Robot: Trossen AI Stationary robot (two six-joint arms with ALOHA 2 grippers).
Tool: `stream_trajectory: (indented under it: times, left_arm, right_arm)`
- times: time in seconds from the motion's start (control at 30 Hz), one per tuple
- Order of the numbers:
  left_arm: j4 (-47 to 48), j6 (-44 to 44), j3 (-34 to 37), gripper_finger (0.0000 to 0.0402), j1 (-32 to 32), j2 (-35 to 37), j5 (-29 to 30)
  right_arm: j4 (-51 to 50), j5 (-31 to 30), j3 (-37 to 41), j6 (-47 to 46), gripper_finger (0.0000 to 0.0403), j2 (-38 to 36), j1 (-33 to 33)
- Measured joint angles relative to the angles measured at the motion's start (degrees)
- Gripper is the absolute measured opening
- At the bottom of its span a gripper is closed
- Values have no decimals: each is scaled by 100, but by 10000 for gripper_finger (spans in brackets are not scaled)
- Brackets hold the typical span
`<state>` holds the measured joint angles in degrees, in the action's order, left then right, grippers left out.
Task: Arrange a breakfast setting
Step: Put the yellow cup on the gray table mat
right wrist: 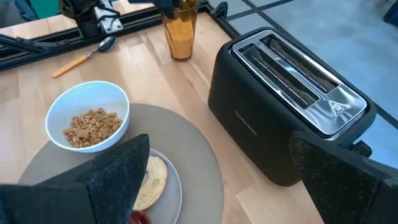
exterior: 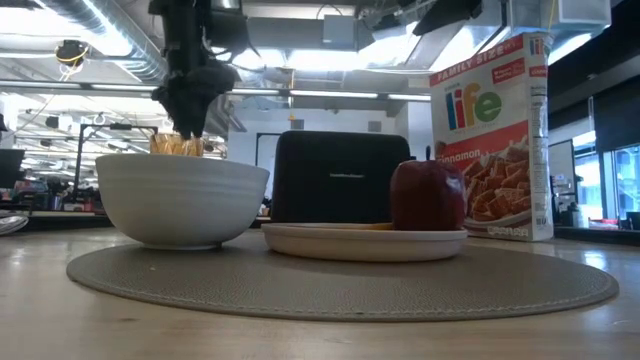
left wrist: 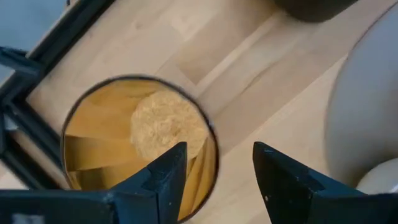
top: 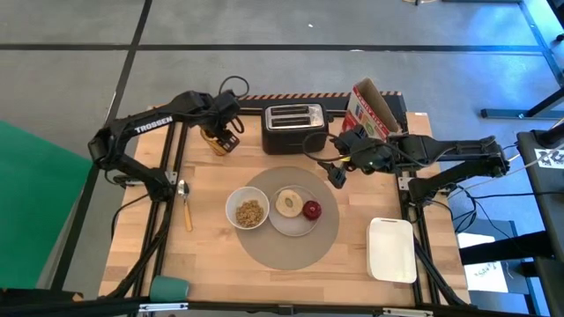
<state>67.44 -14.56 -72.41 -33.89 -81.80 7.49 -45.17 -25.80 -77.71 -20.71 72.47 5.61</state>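
Nearest to us on the desk (top: 220,264) lies the round grey mat (top: 291,251), carrying the white bowl (top: 248,212) of cereal rings and, touching its side, the small white plate (top: 293,224) with a bagel half (top: 288,202) and a red apple (top: 312,210). Left of the mat, on bare wood, rests the wooden-handled spoon (top: 185,205); off to the right sits a white tray (top: 392,249).

Farther back, the left end effector (top: 224,134) hangs right over the amber tumbler (top: 218,141), its fingers (left wrist: 165,180) spread narrowly, one just inside the glass's rim and one outside it, not closed on anything. We judge the tumbler (ribbed, glassy, likely slick and breakable) the piece that needs bringing to the mat; pinching the rim wall between the fingers looks workable, though a firm, gentle squeeze and a level carry would matter.

Beyond the mat stands the black toaster (top: 294,129), with a cereal box (top: 370,107) to its right. The right end effector (top: 337,169) waits beside the toaster, spread wide and empty.
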Motion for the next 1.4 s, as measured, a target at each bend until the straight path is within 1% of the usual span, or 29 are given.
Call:
stream_trajectory:
  times: [0.17,0.27,0.43,0.53,0.57,0.6,0.77,0.93,1.1,1.2,1.27,1.4]
  left_arm:
    - [21,142,131,173,-84,-8,324]
    - [-47,479,300,151,-173,-10,279]
    - [-222,1225,678,83,-249,-98,-260]
    - [-228,1412,790,29,-173,-119,-365]
    - [-229,1460,792,16,-125,-120,-354]
    - [-246,1510,785,10,-68,-114,-329]
    - [-204,2355,688,7,403,-115,-113]
    - [-236,3099,209,6,1065,-115,-134]
    - [-540,4459,-386,6,1868,-111,-246]
    - [-882,5221,-447,5,2287,-109,-310]
    - [-996,5475,-451,5,2481,-188,-280]
    - [-992,5683,-452,5,2694,-535,-84]
  right_arm:
    - [0,-3,0,0,379,0,0]
    - [-2,-7,0,18,379,1,-2]
    - [-7,-14,0,176,379,0,-2]
    - [-52,-13,0,188,379,2,-2]
    - [-50,-15,0,188,379,0,-2]
    - [-52,-16,0,188,379,0,0]
    - [-193,-11,0,192,379,0,-2]
    - [-364,-7,0,151,379,-95,0]
    - [-393,-29,0,96,379,-280,-2]
    - [-393,-68,0,67,379,-377,-2]
    - [-389,-74,0,-51,379,-427,-2]
    - [-389,-72,-2,-212,379,-483,0]
